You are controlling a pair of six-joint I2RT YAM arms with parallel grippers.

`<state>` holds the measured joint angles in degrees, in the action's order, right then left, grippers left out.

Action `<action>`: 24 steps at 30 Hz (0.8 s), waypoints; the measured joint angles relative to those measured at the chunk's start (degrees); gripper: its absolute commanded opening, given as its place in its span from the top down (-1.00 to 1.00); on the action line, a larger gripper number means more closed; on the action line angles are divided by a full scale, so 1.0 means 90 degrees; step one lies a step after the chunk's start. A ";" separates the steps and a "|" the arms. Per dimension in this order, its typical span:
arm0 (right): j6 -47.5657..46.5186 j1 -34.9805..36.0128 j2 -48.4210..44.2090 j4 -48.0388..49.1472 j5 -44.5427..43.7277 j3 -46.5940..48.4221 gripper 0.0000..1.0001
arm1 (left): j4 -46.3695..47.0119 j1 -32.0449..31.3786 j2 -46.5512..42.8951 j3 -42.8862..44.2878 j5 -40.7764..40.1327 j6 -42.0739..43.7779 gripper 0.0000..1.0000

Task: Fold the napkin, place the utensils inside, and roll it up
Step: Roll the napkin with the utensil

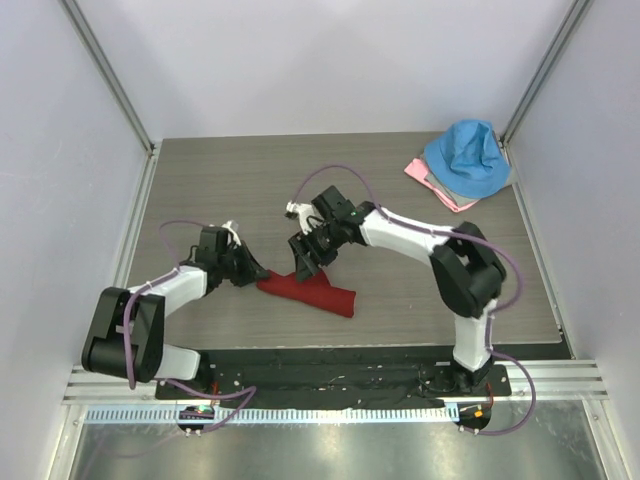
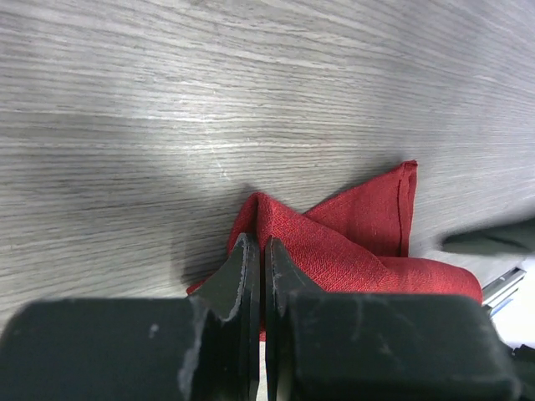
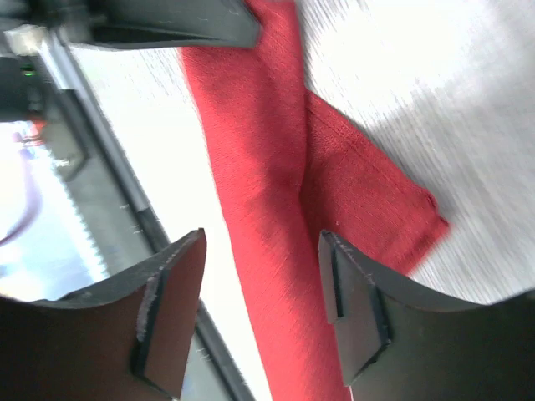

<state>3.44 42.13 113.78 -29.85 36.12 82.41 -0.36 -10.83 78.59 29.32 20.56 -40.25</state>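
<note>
The dark red napkin (image 1: pixel 312 292) lies as a long narrow bundle near the table's front edge. My left gripper (image 1: pixel 252 275) sits at its left end, shut, with a raised ridge of the napkin (image 2: pixel 351 225) running into its fingertips (image 2: pixel 257 242). My right gripper (image 1: pixel 303 265) hovers over the bundle's left-middle part. In the right wrist view that gripper (image 3: pixel 261 236) is open, the napkin (image 3: pixel 267 167) lying below the gap, untouched. The utensils are out of view.
A bright blue cloth (image 1: pixel 465 150) lies on a pale pink cloth (image 1: pixel 430 180) at the back right corner. The black base rail (image 1: pixel 330 370) runs just in front of the napkin. Walls close in the table's left, right and back sides.
</note>
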 measured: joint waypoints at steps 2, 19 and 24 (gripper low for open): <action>-0.0223 0.0282 -0.0707 0.0476 -0.0726 -0.0478 -0.39 | -0.0199 0.0000 0.0075 0.0141 0.0000 0.0000 1.00; -0.2089 0.2154 -0.1090 0.2057 -0.4495 -0.1994 -0.42 | -0.0794 0.0000 0.0423 0.0597 0.0027 -0.0005 1.00; -0.2225 0.2154 -0.0998 0.2098 -0.4522 -0.1994 -0.34 | -0.0811 0.0000 0.0423 0.0624 0.0029 -0.0005 0.98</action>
<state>-16.58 61.52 104.79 -10.96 -4.58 64.47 -7.66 -10.83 82.39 34.94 20.82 -40.29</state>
